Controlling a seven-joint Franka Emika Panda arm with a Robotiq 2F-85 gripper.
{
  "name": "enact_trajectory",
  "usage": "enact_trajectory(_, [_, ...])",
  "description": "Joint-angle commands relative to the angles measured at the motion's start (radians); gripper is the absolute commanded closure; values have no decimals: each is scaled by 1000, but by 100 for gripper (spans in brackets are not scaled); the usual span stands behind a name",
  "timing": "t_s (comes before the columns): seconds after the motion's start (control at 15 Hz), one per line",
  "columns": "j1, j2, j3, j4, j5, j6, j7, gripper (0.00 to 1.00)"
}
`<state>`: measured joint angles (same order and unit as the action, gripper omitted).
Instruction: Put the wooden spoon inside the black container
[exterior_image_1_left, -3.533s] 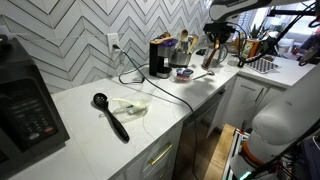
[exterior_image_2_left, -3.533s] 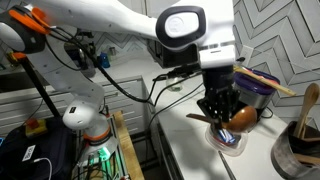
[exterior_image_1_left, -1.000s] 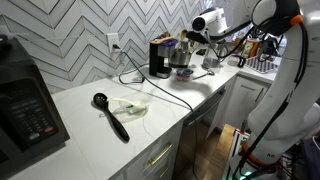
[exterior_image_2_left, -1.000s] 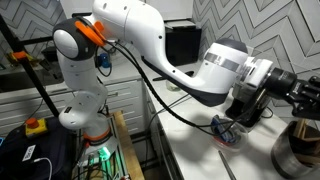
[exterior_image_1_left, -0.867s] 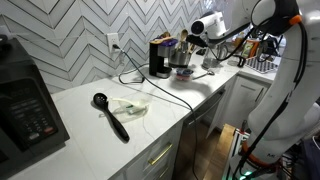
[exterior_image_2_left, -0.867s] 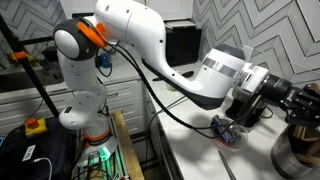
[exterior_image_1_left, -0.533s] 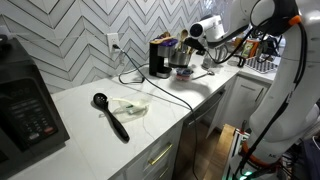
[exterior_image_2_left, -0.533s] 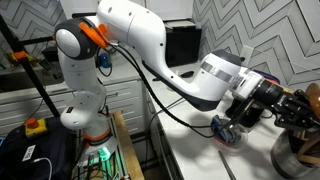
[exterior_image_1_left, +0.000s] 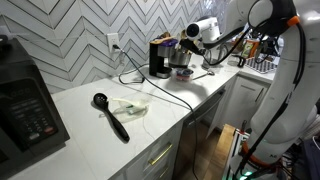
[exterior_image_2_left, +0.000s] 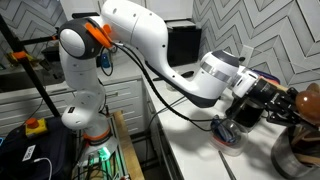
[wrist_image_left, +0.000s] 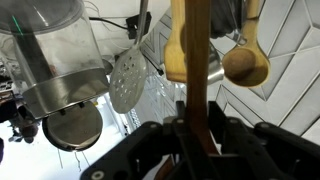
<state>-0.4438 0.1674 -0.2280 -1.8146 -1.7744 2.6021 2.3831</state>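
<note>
- In the wrist view, our gripper (wrist_image_left: 195, 135) is pinching the wooden spoon (wrist_image_left: 197, 70) by its dark reddish-brown handle. One finger presses on each side of the handle.
- The handle runs straight out from between the fingers and up the middle of that view. We cannot make out the spoon's bowl there.
- Just past the fingertips stand two pale wooden utensils (wrist_image_left: 183, 45), close beside the held handle.
- Further out to one side are a slotted metal spatula (wrist_image_left: 126, 82) and a clear jar (wrist_image_left: 60, 50). A metal pot (wrist_image_left: 72, 127) sits lower on that same side.
- In an exterior view, the black container (exterior_image_1_left: 159, 60) stands upright on the counter (exterior_image_1_left: 80, 130), near the gripper and a little below it, on the side toward the wall outlet.
- The spoon is up in the air in our grip, not in the container.
- A silver bowl (exterior_image_1_left: 183, 72) sits just beside the container, roughly under the gripper.
- A black ladle (exterior_image_1_left: 110, 115) lies flat on the counter, well away from the gripper and beyond the container.
- A black cord (exterior_image_1_left: 150, 85) trails across the counter between the ladle and the container.
</note>
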Motion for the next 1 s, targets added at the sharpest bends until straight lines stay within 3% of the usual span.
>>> enact_trajectory(0.0, [31, 24, -28, 13, 56, -46, -39, 57])
enact_trajectory(0.33, [40, 18, -27, 37, 141, -49, -75, 18])
enact_trajectory(0.53, [43, -38, -23, 66, 280, -6, -150, 0])
enact_trajectory(0.8, [35, -181, -21, 35, 582, 140, -372, 0])
enact_trajectory(0.87, [36, -92, -11, 105, 465, 77, -281, 0])
enact_trajectory(0.93, [35, -125, -11, 101, 519, 99, -330, 0])
